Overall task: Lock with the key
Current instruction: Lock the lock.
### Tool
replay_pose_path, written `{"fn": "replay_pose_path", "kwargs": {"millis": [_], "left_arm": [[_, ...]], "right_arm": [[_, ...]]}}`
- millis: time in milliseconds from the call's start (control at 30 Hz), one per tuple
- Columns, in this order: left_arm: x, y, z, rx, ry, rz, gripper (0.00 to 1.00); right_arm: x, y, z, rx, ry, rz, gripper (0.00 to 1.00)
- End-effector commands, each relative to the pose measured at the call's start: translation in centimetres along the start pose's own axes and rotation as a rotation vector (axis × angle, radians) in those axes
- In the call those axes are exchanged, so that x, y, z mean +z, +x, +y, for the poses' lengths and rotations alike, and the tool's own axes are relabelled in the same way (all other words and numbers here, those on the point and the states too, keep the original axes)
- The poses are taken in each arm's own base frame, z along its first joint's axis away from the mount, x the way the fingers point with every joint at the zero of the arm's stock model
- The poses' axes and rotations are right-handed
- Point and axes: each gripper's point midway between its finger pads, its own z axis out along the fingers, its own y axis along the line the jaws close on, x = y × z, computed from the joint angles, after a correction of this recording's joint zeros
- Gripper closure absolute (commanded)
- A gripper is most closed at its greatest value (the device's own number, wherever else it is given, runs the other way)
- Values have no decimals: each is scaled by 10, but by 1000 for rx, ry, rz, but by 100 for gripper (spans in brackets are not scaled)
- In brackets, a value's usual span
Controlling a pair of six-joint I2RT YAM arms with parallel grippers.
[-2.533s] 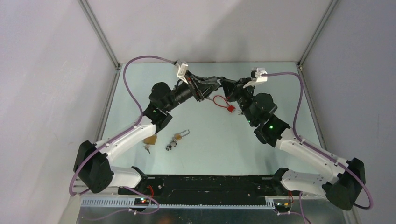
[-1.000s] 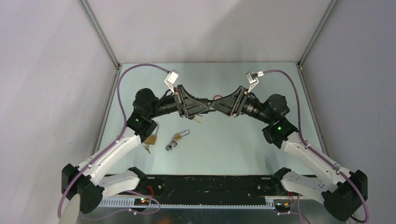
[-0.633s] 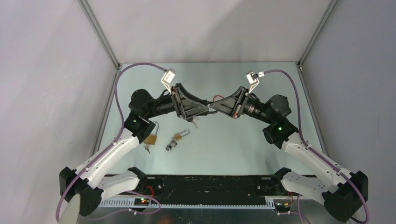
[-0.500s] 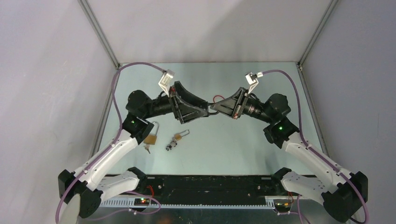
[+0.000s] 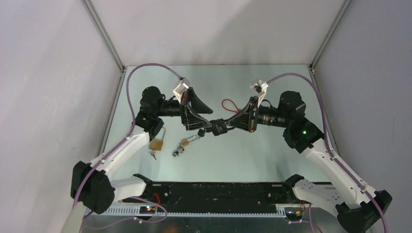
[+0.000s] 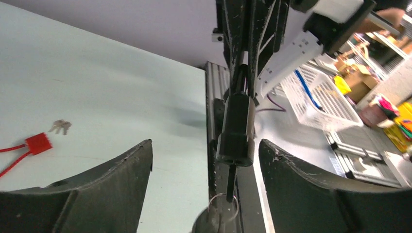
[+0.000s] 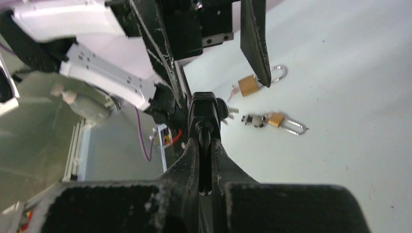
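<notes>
Black padlock (image 5: 217, 127) is held above the table (image 5: 243, 150), clamped end-on in the right tool (image 5: 224, 124), whose fingers are pressed together on it. Left tool (image 5: 208, 120) is spread wide, one finger on either side of the padlock, neither touching it. Key (image 6: 231, 179) protrudes from the padlock's free end, with a ring (image 6: 223, 208) hanging on it.
</notes>
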Motion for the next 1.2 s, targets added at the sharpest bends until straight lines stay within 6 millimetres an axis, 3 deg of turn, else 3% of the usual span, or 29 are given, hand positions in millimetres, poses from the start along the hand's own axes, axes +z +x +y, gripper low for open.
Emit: {"fn": "replay_pose_path", "kwargs": {"millis": [0, 300, 567, 700, 833, 933, 967, 1033, 1067, 1133, 1167], "left_arm": [[7, 5, -24, 84, 172, 72, 18], [27, 43, -25, -16, 253, 153, 41], [40, 63, -19, -80, 281, 197, 43], [43, 66, -18, -95, 291, 208, 65], [44, 66, -19, -90, 295, 208, 95], [46, 62, -17, -64, 271, 190, 100], [46, 58, -16, -44, 246, 172, 100], [47, 49, -12, -8, 190, 136, 100], [47, 45, -11, 0, 167, 121, 100], [47, 28, -7, 26, 89, 64, 100], [49, 18, 2, 19, 20, 25, 100]], "right_arm": [[-5, -6, 18, -159, -88, 51, 100], [8, 9, 7, -164, -89, 159, 100], [16, 7, 11, -170, -103, 174, 100], [17, 6, 11, -162, -92, 176, 100], [20, 3, 13, -145, -91, 179, 100], [22, -2, 10, -119, -57, 177, 100], [21, -5, 8, -102, -47, 167, 96], [19, -14, 7, -80, -26, 136, 72], [18, -19, 4, -73, 0, 116, 56], [12, -31, -2, -48, 61, 62, 36], [10, -38, -4, -32, 86, 32, 31]]}}
